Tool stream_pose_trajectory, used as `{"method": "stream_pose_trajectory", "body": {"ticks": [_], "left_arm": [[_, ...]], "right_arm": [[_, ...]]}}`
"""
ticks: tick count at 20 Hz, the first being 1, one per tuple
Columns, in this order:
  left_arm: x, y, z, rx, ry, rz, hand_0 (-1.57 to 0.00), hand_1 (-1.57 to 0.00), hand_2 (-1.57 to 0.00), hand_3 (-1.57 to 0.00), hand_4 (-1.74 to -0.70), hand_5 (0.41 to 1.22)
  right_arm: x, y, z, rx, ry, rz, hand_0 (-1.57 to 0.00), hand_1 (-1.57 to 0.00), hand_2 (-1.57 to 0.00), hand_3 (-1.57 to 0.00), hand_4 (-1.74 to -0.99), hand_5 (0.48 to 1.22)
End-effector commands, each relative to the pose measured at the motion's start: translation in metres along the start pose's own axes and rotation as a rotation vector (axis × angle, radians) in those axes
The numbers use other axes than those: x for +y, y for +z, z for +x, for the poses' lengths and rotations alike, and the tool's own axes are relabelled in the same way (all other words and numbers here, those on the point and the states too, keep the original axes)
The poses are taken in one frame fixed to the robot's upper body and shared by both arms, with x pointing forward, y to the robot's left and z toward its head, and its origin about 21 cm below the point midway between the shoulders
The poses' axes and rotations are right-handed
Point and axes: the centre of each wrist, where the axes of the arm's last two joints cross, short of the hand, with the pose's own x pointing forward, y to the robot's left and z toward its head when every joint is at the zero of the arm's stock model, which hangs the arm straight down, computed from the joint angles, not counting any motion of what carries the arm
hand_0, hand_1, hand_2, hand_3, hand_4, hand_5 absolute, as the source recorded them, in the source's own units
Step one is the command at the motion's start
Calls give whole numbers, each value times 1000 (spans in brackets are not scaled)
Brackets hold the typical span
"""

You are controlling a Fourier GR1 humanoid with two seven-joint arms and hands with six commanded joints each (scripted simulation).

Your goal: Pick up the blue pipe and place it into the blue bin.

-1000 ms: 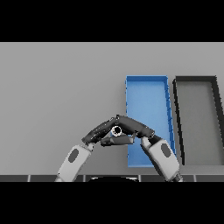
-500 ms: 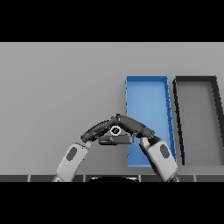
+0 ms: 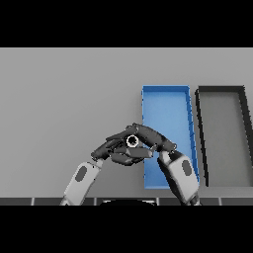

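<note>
Head view: blue pipe (image 3: 132, 141) shows only a pale round open end, grasped between left hand (image 3: 112, 148) and right hand (image 3: 150, 139), beside the rectangular blue bin's (image 3: 165, 89) left wall, near the table's (image 3: 59, 99) front edge.

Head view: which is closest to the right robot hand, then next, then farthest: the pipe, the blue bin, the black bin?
1. Pipe: held between the right robot hand and left robot hand.
2. Blue bin: just right, partly under the hand.
3. Black bin: farthest right.
</note>
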Motion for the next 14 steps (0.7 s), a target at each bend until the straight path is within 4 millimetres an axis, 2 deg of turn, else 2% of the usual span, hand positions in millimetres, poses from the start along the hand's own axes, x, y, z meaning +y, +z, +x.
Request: {"method": "stream_pose_trajectory", "body": {"ticks": [1,6,8,11,14], "left_arm": [[0,-4,-2,24,0,-5,-16,-15,-14,-11,-969,512],[-2,0,-2,25,-7,-1,-5,-4,-4,-3,-965,479],[-2,-1,-2,27,-14,2,-3,-2,-2,-2,-956,475],[-1,2,2,3,-24,3,-1,-1,-1,0,-949,471],[-1,10,3,0,-26,7,0,0,0,0,-948,466]], "right_arm": [[-2,-3,6,-1,-24,5,-1571,-1571,-1571,-1571,-1495,1221],[-30,-7,49,-59,-113,-33,-1571,-1571,-1571,-1571,-1495,1221],[-49,-13,72,-102,-135,-55,-1571,-1571,-1571,-1571,-1496,1221],[-80,-18,99,-166,-119,-190,-1571,-1571,-1571,-1571,-1497,1221],[-106,-10,103,-150,-53,-297,-1571,-1571,-1571,-1571,-1498,1221]]}}
